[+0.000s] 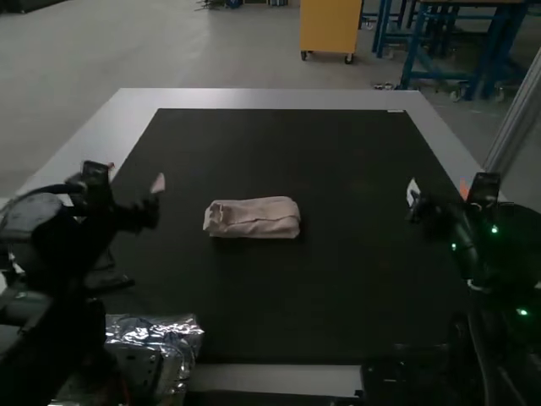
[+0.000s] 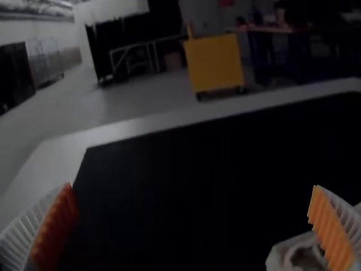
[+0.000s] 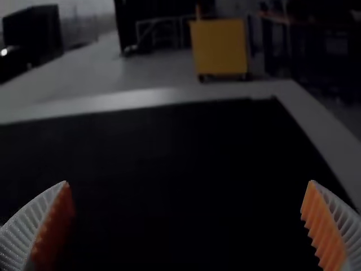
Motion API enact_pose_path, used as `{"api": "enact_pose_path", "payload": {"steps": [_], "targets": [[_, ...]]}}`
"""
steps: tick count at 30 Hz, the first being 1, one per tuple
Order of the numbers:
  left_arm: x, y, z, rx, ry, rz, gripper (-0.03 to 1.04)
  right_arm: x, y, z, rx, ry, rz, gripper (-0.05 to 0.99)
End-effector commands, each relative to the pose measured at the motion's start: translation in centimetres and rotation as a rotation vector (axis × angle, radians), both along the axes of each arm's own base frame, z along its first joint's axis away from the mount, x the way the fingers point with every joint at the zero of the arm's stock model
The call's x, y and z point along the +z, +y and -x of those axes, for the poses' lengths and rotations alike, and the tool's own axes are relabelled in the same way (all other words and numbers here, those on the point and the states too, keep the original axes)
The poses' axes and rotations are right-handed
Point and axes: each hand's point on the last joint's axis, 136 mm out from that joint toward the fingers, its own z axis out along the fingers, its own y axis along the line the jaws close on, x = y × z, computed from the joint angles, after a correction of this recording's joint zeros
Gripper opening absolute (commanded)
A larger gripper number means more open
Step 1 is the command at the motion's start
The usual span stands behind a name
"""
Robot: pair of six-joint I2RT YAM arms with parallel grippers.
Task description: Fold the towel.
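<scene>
- We are finding the towel (image 1: pixel 254 217) lying folded into a compact, narrow bundle on the black mat (image 1: pixel 338 152), its long sides running across the high view.
- We are judging the folding to be largely or wholly done; we are not managing to count the layers.
- We are noting a loose edge running along its upper face and a slightly rumpled end towards the left arm (image 1: pixel 55 241). We are counting a light tidying or pressing as the most that may be left.
- We are seeing the left gripper (image 2: pixel 193 185) holding its fingers wide apart with nothing between them, the towel lying beyond one finger.
- We are seeing the right gripper (image 3: pixel 189 182) likewise standing spread and unloaded, above the mat's other side.
- We are placing the towel between the two grippers, nearer the left one and apart from both.
- We are recording the mat as lying flat on a pale tabletop (image 1: pixel 262 99), whose border is showing along the far edge and both sides.
- We are observing a crinkled silvery bag (image 1: pixel 152 326) lying at the near edge, beside the left arm.
- We are working in dim room light.
</scene>
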Motion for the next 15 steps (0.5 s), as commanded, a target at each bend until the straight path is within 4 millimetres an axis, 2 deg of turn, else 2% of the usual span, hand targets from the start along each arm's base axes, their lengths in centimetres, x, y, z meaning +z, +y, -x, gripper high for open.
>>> {"api": "enact_pose_path", "payload": {"steps": [1,15], "targets": [[-0.98,0.07,-0.04,0.006,0.033,-0.012,0.96,-1.26,-0.63,0.02,-0.027,0.040,0.084,0.92],[-1.21,0.22,-0.06,0.012,0.043,-0.011,0.96,-1.30,-0.61,0.02,-0.026,0.042,0.084,0.92]]}}
